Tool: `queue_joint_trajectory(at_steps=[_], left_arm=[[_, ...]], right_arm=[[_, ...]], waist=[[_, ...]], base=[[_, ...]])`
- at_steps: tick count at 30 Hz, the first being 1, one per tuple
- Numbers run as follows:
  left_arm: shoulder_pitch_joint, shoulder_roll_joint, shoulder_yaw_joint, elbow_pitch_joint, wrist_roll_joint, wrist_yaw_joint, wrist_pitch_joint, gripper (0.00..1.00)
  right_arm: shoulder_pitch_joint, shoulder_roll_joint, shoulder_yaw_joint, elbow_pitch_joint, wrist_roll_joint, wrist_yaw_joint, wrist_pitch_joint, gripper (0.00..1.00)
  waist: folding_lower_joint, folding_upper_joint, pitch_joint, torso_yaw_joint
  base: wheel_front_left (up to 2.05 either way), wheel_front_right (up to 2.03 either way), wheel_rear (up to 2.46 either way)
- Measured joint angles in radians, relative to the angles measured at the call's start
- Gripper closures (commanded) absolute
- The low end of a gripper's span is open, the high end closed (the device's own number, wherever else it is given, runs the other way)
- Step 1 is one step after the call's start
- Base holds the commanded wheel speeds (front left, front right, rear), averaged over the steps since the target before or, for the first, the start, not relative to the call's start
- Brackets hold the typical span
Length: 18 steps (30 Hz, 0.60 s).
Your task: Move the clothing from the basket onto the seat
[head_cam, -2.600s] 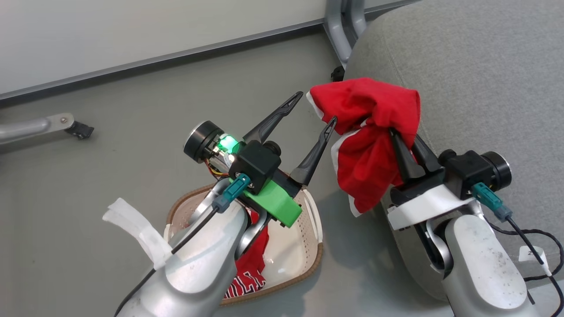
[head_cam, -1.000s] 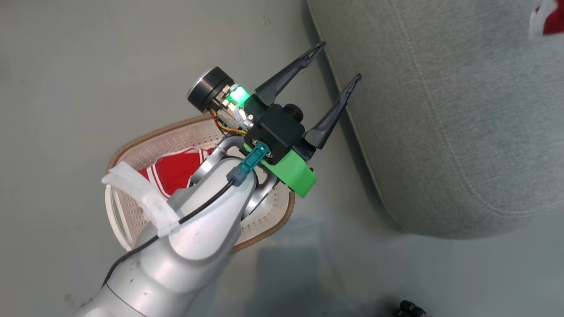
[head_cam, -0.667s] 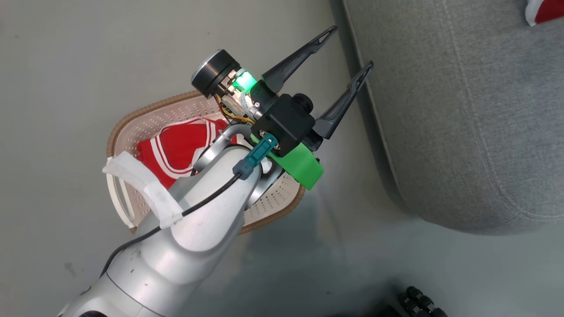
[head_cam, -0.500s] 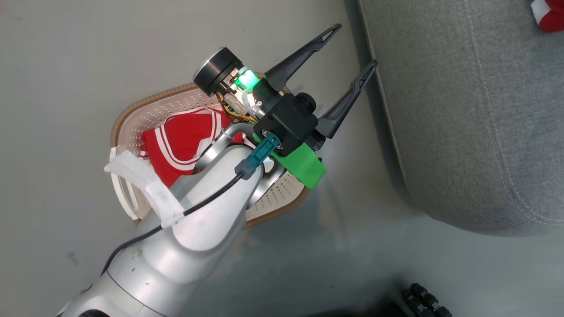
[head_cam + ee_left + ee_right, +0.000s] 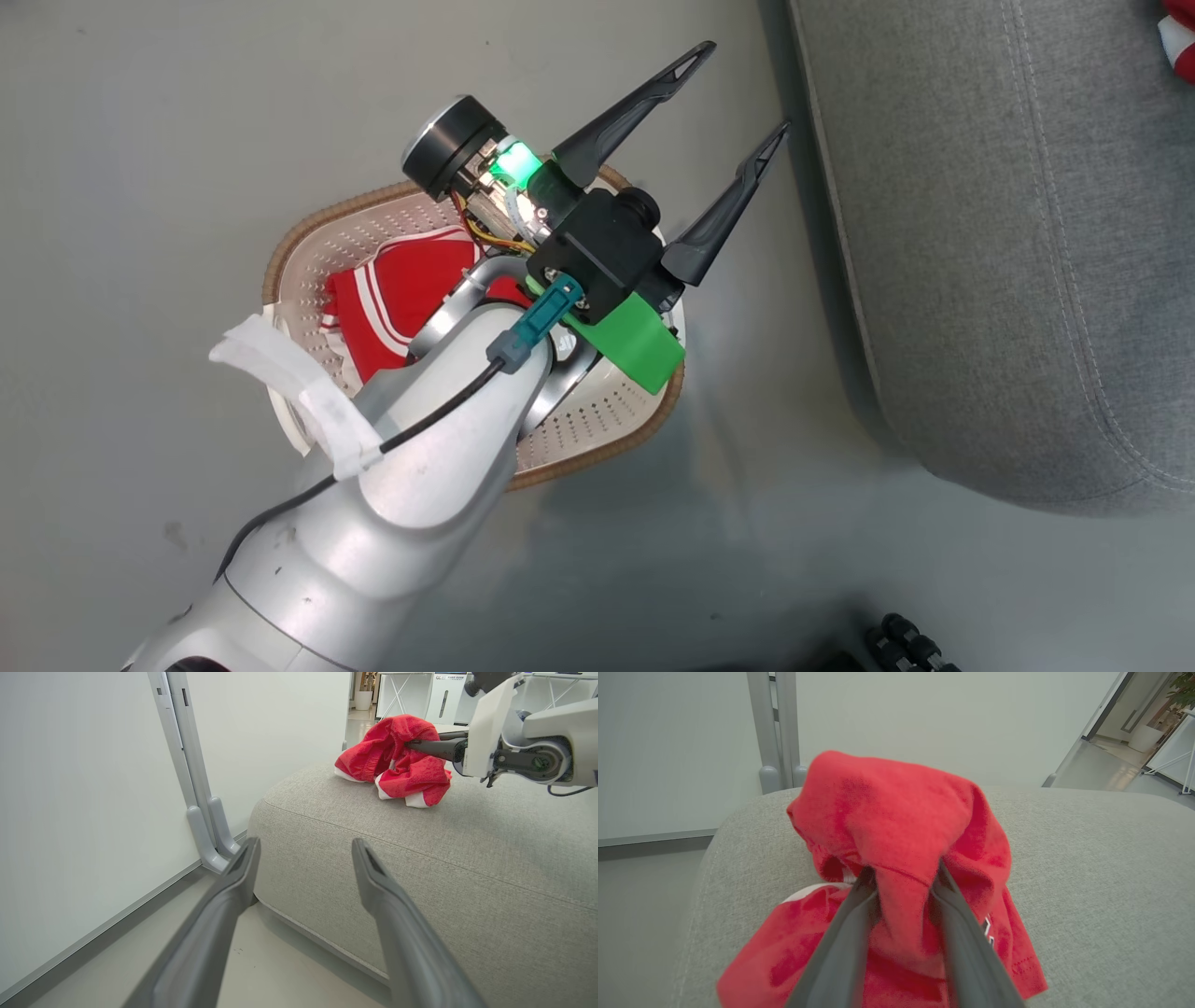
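My right gripper (image 5: 903,875) is releasing the garment (image 5: 887,802) on the seat (image 5: 1087,858); my left gripper (image 5: 747,86) is gaping, empty. The jersey (image 5: 392,289) is looking limp and light, so I'm targeting a bunched fold.

The left gripper (image 5: 304,844) has its two dark fingers spread wide and empty, aimed at the rounded edge of the grey seat (image 5: 467,858) above the floor (image 5: 280,961). A bunched red garment (image 5: 397,760) with white trim lies on the seat, the right gripper (image 5: 413,744) buried in its folds. A white wall (image 5: 70,812) and grey post (image 5: 201,812) stand at left

Office-like lab: white partition panels (image 5: 70,812), grey floor (image 5: 140,140), trestle desks (image 5: 399,688) beyond.
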Motion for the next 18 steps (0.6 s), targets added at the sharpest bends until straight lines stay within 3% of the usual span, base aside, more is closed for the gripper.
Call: queue_joint_trajectory(at_steps=[6,13,18], left_arm=[[0.046,0.002,0.034,-0.001,-0.008,0.009,0.0,0.0],[0.141,0.015,0.111,-0.015,-0.029,0.027,0.0,0.0],[0.225,0.029,0.176,-0.029,-0.041,0.038,0.0,0.0]], right_arm=[[0.075,0.022,0.001,-0.035,0.01,0.0,0.0,0.0],[0.239,0.071,0.016,-0.157,0.013,0.0,0.0,0.0],[0.35,0.105,0.096,-0.256,0.014,0.0,0.0,0.0]], waist=[[0.0,0.0,-0.052,-0.006],[-0.0001,0.0,-0.146,-0.016],[-0.0001,0.0,-0.225,-0.016]], base=[[0.0,0.0,0.0],[0.0,0.0,0.0],[0.0,0.0,0.0]])
